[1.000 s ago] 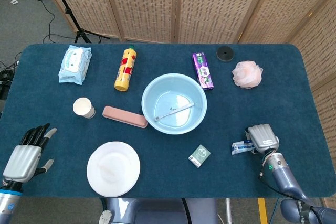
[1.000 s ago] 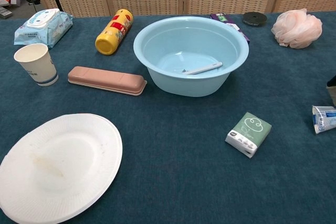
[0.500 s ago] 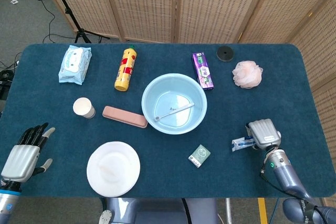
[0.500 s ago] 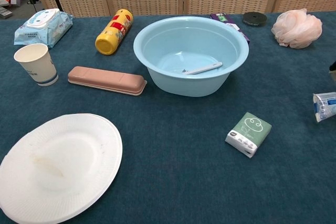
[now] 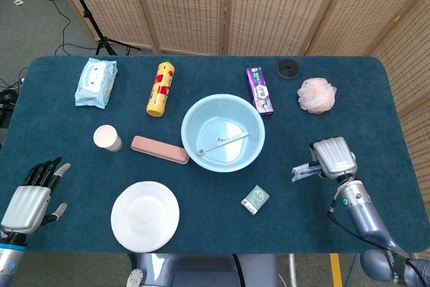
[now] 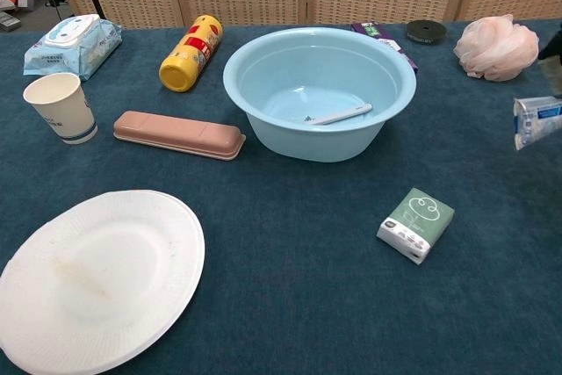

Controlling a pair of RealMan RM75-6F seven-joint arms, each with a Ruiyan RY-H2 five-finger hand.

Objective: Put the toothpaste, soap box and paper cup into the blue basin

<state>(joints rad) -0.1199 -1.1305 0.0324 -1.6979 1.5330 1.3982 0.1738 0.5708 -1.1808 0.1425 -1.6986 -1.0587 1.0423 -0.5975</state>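
Toothpaste (image 5: 306, 170) tube is held by right hand (image 5: 334, 158), fingers curled down over its far end, near end sticking out toward the blue basin (image 5: 191, 140). In chest view the tube (image 6: 536, 118) shows at the right edge, lifted off the table (image 6: 290, 305), and only a sliver of the hand is in frame there. Basin sits mid-table, well apart from the tube, with a white toothbrush (image 5: 224, 142) lying inside it. Soap box (image 5: 159, 149), pink and long, lies just beside the basin's left side. Paper cup (image 5: 107, 138) stands upright left of the soap box, near it, not touching. Left hand (image 5: 30, 197) hovers at the table's near-left corner, fingers extended and spread, holding nothing. White paper plate (image 5: 145, 215) lies at the near edge; small green box (image 5: 254, 199) sits in front of the basin. Along the far side: wet wipes pack (image 5: 96, 82), yellow bottle (image 5: 160, 88) on its side, purple box (image 5: 259, 90), black disc (image 5: 288, 69), pink bath sponge (image 5: 316, 95).
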